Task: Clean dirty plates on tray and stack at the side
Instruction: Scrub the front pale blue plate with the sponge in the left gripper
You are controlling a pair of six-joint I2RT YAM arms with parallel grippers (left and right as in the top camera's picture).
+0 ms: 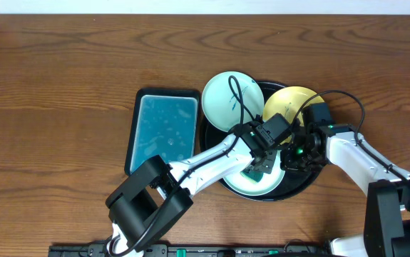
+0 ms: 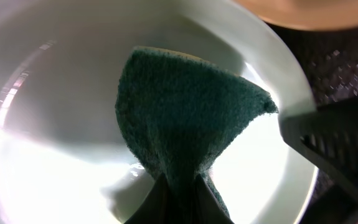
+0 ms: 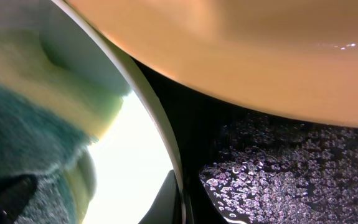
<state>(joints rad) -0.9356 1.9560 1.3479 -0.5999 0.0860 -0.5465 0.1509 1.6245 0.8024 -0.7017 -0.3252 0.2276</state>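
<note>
While the pale plate (image 2: 54,124) sits in the tray (image 3: 278,162) under the left fingers (image 2: 147,211), which pinch a teal scrub pad (image 2: 185,118) against it, the right fingers (image 3: 166,199) are pressed together at its rim. A hard wipe could skid it into the yellow plate (image 3: 259,50) just beyond.

no readable text, labels or numbers
</note>
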